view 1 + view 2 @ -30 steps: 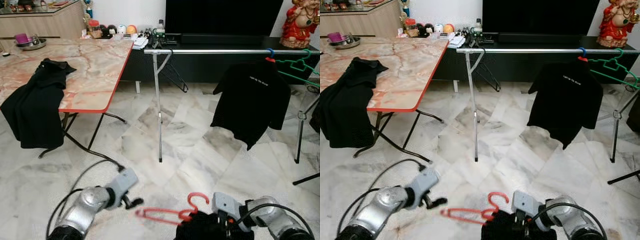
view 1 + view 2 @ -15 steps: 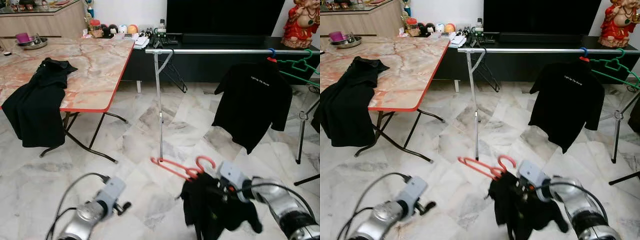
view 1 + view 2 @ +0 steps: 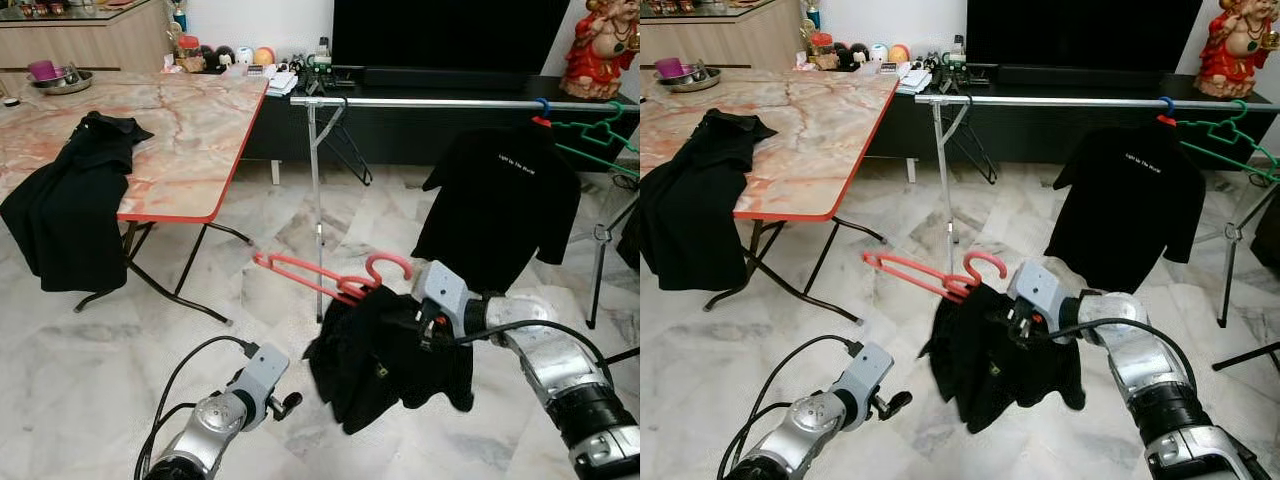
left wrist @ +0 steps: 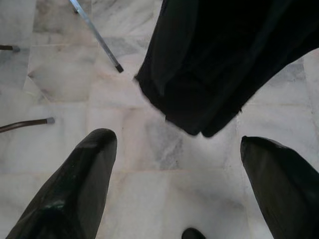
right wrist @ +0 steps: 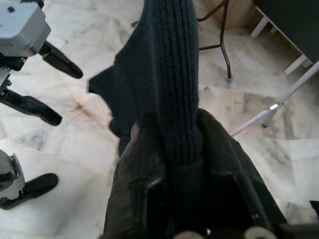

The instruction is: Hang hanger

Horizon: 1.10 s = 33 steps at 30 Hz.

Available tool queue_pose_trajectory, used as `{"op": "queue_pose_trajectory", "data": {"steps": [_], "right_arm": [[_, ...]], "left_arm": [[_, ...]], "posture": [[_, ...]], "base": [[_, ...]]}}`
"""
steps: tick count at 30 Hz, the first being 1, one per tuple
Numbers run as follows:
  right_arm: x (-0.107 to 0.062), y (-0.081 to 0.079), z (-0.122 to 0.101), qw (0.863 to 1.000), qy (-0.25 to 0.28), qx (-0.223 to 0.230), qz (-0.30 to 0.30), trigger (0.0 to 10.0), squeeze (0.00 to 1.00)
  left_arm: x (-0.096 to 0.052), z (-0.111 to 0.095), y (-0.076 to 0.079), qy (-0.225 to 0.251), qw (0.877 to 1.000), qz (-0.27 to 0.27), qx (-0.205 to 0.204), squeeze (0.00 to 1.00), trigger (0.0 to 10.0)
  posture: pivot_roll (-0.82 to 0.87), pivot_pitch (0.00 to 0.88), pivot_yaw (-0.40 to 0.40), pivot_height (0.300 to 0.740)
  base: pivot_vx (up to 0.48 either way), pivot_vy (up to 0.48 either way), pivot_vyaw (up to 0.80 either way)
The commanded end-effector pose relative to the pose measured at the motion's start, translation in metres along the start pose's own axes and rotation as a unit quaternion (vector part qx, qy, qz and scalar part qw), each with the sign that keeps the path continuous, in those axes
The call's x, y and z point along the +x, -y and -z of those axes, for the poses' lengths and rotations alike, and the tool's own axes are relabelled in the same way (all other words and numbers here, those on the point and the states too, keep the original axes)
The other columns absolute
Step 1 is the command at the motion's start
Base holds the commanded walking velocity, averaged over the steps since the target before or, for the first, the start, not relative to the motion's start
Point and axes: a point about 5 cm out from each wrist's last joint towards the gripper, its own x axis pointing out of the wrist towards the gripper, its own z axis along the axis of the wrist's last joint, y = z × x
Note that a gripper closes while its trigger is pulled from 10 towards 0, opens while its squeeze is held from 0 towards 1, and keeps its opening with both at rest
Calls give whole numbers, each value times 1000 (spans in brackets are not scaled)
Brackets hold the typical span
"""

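Red hanger (image 3: pixel 322 279) with a black garment (image 3: pixel 385 352) we grip in our right gripper (image 3: pixel 425 322); left gripper (image 3: pixel 285 404) hangs spread apart.

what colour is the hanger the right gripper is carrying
The hanger held by the right gripper is red, clearest in the left eye view.

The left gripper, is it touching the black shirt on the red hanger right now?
Apart. The left wrist view shows the left gripper open, with bare floor between its fingers and the black shirt hanging beyond them.
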Motion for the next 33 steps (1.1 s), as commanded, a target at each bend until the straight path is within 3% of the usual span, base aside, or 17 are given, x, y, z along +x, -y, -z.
{"op": "queue_pose_trajectory", "data": {"steps": [1,9,15,16,17,18,33], "right_arm": [[-2,3,-16,999,27,-15,6,0,0],[14,-10,-41,998,61,-25,-13,0,0],[21,-21,-47,997,72,-26,-28,0,0],[21,-22,-47,997,72,-27,-31,0,0],[21,-23,-47,996,72,-27,-33,0,0],[21,-25,-47,996,71,-28,-35,0,0],[21,-33,-53,995,76,-31,-51,0,0]], "left_arm": [[2,-2,1,1,1000,1,3,0,10000],[6,-5,4,0,1000,-8,13,0,10000],[7,-7,2,1,1000,-22,11,0,10000],[7,-7,0,0,999,-31,10,0,9176],[7,-7,-2,-1,999,-38,10,0,9176],[6,-8,-5,-1,999,-51,6,0,0],[6,-5,-9,-6,997,-74,-2,0,0]], "posture": [[77,56,-54,740],[86,64,-54,740],[90,65,-52,740],[92,65,-51,740],[92,66,-51,740],[90,66,-51,740],[90,69,-52,740]], "base": [[0,0,0],[0,0,0],[0,0,0],[0,0,0],[0,0,0],[0,0,0],[0,0,0]]}}
